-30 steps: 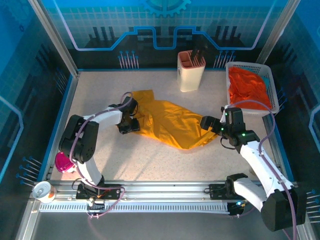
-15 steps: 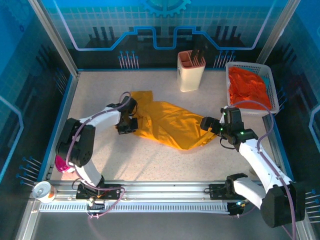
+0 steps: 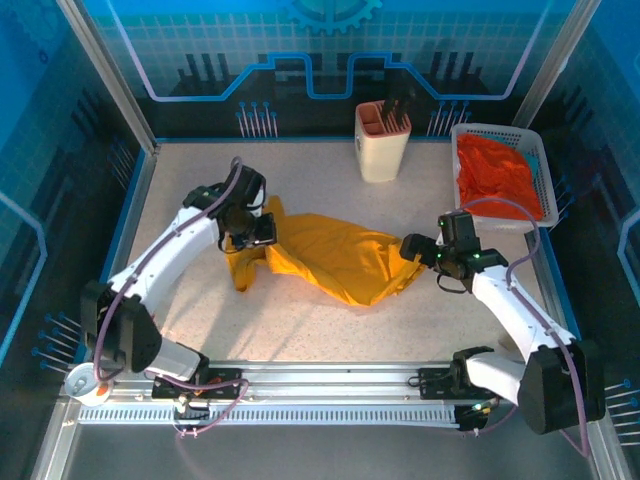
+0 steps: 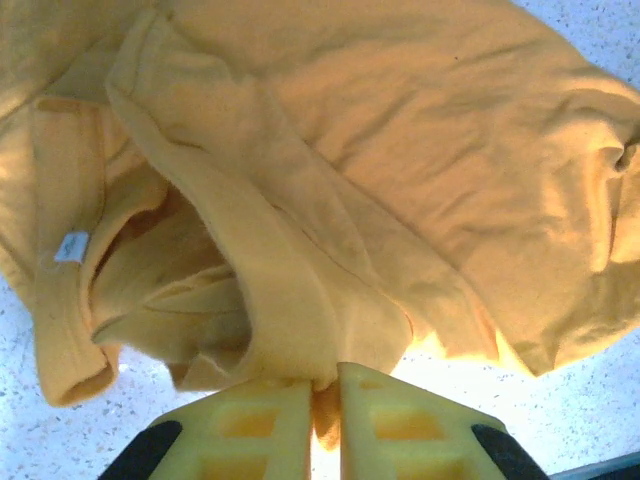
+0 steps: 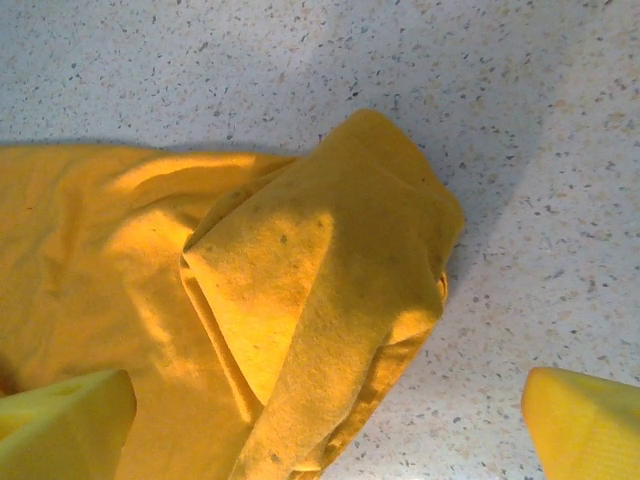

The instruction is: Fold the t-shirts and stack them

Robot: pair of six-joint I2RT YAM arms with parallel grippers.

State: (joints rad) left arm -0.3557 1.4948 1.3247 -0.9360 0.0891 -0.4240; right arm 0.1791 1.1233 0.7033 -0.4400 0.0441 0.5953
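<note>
The mustard-yellow t-shirt is lying crumpled across the middle of the worktop, running from centre-left over to centre-right in the top view. The left pincer is at the shirt's left end and is clamped shut on it. In the left wrist view the two yellow fingers are squeezed together at the bottom edge with a ridge of cloth pinched between them. The neck hem and its small white tag sit off to the left. The cloth around that grip is bunched up, with one flap drooping toward the lower left.

The right pincer is at the shirt's right tip with its jaws wide apart. In its wrist view the fingertips sit in the two bottom corners with the folded-over corner of the shirt between them, and they aren't gripping it.

The orange-red t-shirt is heaped in the white mesh basket at the upper right, just right of the cream holder.
</note>
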